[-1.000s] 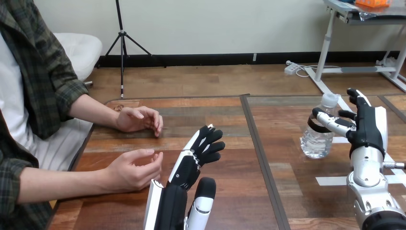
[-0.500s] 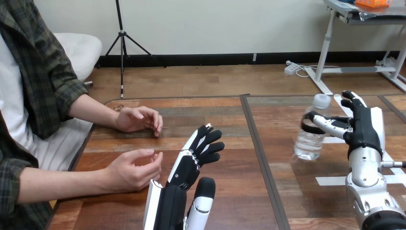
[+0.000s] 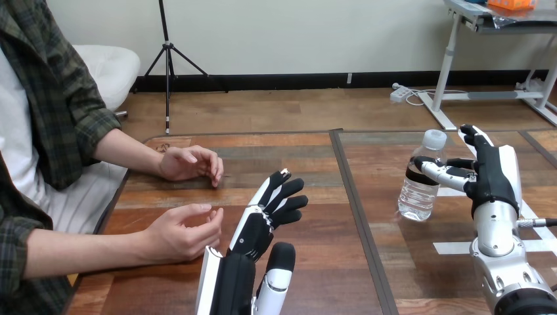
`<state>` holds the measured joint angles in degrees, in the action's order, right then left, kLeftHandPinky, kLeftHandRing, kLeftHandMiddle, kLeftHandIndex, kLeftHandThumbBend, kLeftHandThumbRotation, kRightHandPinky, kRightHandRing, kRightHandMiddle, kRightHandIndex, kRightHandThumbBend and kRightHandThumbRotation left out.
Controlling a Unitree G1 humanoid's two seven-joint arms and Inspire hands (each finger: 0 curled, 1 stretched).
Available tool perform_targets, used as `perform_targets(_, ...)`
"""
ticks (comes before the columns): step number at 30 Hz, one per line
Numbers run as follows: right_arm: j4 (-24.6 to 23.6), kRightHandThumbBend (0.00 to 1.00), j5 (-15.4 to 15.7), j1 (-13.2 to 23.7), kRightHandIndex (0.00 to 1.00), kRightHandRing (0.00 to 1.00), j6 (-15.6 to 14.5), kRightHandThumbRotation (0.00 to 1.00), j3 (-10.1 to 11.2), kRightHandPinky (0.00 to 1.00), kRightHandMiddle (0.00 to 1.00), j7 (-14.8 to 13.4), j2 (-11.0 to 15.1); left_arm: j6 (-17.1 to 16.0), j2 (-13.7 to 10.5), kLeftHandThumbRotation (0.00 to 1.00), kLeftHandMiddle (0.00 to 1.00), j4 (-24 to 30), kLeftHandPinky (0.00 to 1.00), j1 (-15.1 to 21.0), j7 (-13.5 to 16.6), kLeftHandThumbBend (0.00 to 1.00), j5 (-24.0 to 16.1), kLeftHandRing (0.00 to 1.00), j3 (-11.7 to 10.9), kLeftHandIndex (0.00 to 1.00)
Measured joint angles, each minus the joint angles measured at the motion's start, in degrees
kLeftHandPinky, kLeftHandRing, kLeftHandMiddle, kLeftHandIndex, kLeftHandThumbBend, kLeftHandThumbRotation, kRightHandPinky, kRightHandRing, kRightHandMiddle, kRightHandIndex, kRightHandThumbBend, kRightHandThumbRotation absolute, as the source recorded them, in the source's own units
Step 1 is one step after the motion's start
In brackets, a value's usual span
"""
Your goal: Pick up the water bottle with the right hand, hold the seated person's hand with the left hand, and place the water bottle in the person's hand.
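Note:
A clear water bottle (image 3: 416,195) with a white cap stands upright at the table's right side. My right hand (image 3: 491,176) is partly open beside it, thumb in front of its upper part. Its base is at or just above the table; I cannot tell which. My left hand (image 3: 264,222) is open at the near middle, fingers straight and pointing away from me. The person's nearer hand (image 3: 187,231) rests loosely curled, palm up, just left of my left hand and apart from it. The person's farther hand (image 3: 190,163) lies on the table (image 3: 295,152) behind it.
White tape strips (image 3: 453,248) mark the table at the right, near my right arm. A dark seam (image 3: 358,203) runs front to back between my two hands. The person's forearms come in from the left edge.
My right hand has pushed the bottle leftward, toward the table's middle. My left hand and both of the person's hands have stayed where they were.

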<state>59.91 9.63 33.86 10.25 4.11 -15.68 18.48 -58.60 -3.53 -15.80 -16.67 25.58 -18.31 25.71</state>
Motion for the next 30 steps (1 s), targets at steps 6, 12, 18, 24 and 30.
perform_targets(6, 0.0, 0.7, 0.8, 0.0, 0.92, 0.8, -0.2, 0.0, -0.4, 0.65, 0.93, 0.0, 0.0, 0.0, 0.0, 0.94, 0.85, 0.0, 0.75, -0.1, -0.2, 0.44, 0.0, 0.8, 0.0, 0.89)
perform_targets(12, 0.0, 0.7, 1.8, 0.0, 0.93, 0.78, -0.3, 0.0, -1.2, 0.64, 0.93, 0.1, 0.0, 0.0, 0.0, 0.94, 0.85, 0.0, 0.76, -0.1, -0.3, 0.44, 0.0, 0.8, 0.0, 0.89)
perform_targets(18, 0.0, 0.7, 2.1, 0.0, 0.94, 0.72, -0.2, 0.0, -1.5, 0.59, 0.92, 0.7, 0.0, -0.1, 0.0, 0.94, 0.85, 0.0, 0.75, -0.1, -0.4, 0.44, 0.0, 0.8, 0.0, 0.89)
perform_targets(24, 0.0, 0.7, 2.4, 0.0, 0.95, 0.75, -0.2, 0.0, -1.9, 0.62, 0.95, 1.3, 0.0, 0.0, 0.0, 0.94, 0.85, 0.0, 0.75, -0.1, -0.3, 0.45, -0.2, 0.8, -0.1, 0.89)
perform_targets(30, 0.0, 0.7, 2.7, 0.0, 0.96, 0.89, -0.2, 0.0, -2.1, 0.76, 0.97, 2.4, 0.0, 0.0, 0.0, 0.94, 0.85, 0.0, 0.76, -0.2, -0.3, 0.45, -0.3, 0.8, -0.1, 0.9)
